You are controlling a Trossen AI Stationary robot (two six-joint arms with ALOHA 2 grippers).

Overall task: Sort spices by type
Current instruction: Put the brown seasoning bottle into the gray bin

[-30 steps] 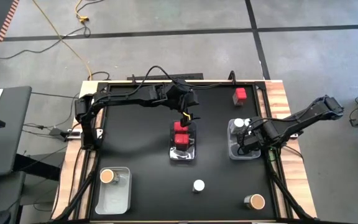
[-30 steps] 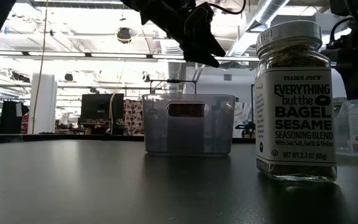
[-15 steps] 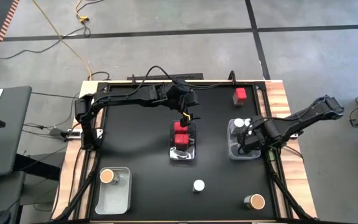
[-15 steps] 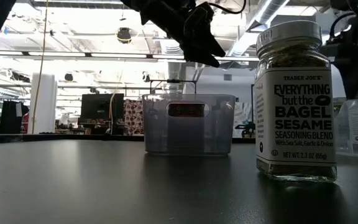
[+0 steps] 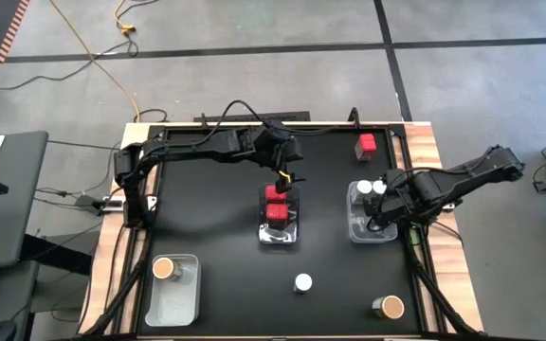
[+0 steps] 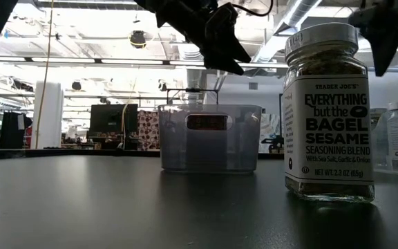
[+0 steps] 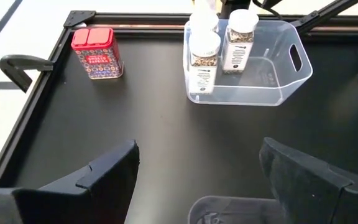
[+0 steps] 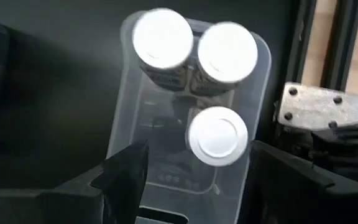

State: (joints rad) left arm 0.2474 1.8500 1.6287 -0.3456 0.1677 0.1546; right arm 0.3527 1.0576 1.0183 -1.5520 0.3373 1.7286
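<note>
Three white-lidded jars (image 8: 218,135) crowd right bin (image 8: 120,134).

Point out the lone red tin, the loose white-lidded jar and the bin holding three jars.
Red tin (image 5: 366,145): high view, its top.
White-lidded jar (image 5: 302,282): high view, its lid.
Three-jar bin (image 7: 294,59): left wrist view, handle-end wall.

Lab, ceiling strip lights (image 6: 116,61), monitors (image 6: 112,119)

The table (image 5: 216,218) is black with pale wood edges, and the bins (image 7: 272,93) are clear plastic. The tin (image 7: 96,53) is red with a fine patterned side, while the jars (image 8: 218,135) have white lids and white labels with black lettering. Two more jars (image 5: 388,307) have tan tops.
</note>
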